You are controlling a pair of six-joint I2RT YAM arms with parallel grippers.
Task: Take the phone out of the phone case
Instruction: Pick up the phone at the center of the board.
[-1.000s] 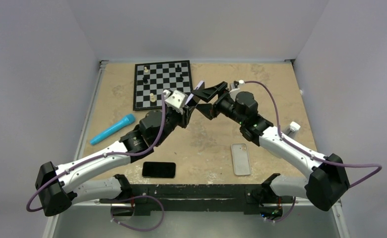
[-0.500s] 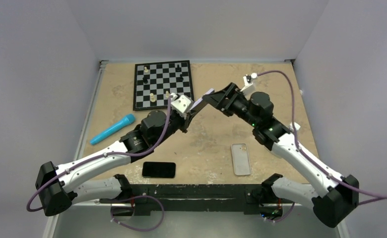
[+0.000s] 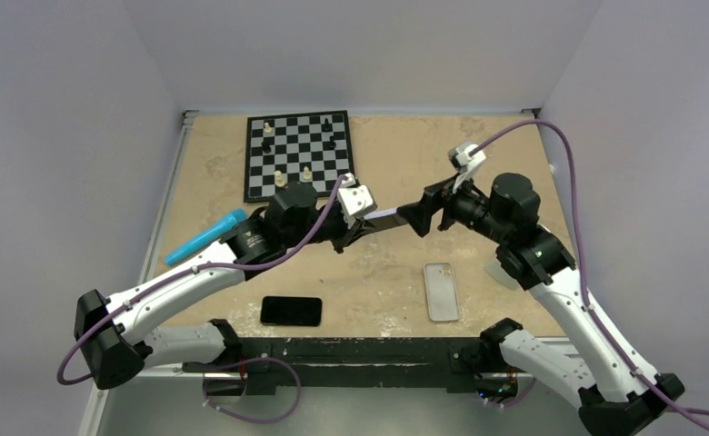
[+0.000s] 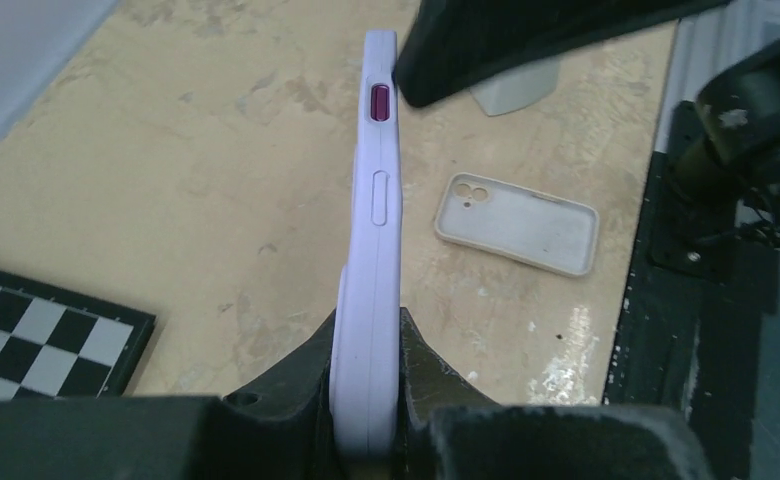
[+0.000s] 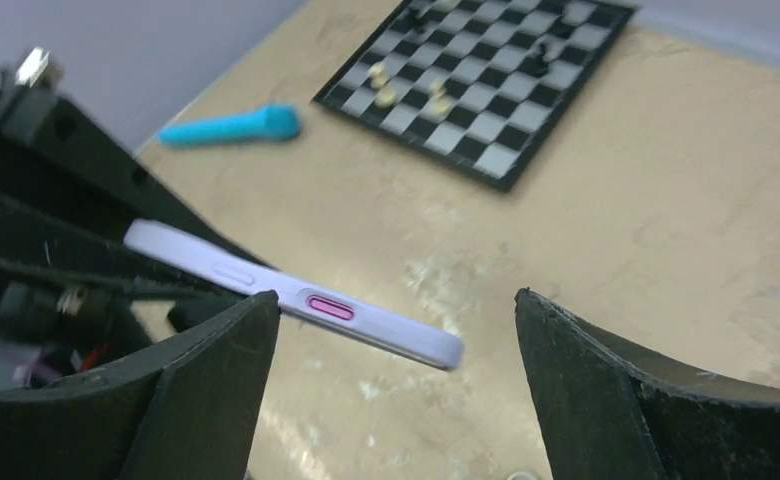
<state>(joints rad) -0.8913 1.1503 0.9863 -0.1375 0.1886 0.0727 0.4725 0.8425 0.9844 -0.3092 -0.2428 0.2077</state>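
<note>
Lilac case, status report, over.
Left gripper shut on lilac case, held off table. Right gripper open, straddling its free end. Phone inside: cannot tell. Nothing blocking.

A tan, mottled bench (image 3: 396, 263) carries a black-and-white chessboard (image 3: 298, 156) at 11 o'clock, near the far edge. A few dark chess pieces (image 3: 266, 143) stand on its far rows and two light pieces (image 3: 279, 177) on its near row. A bright blue cylinder (image 3: 205, 236) lies slanted at 9 o'clock, close to the left edge. A black phone (image 3: 291, 311) lies flat at 7 o'clock along the near edge, well apart from an empty pale case (image 3: 441, 291) lying at 5 o'clock.
</note>
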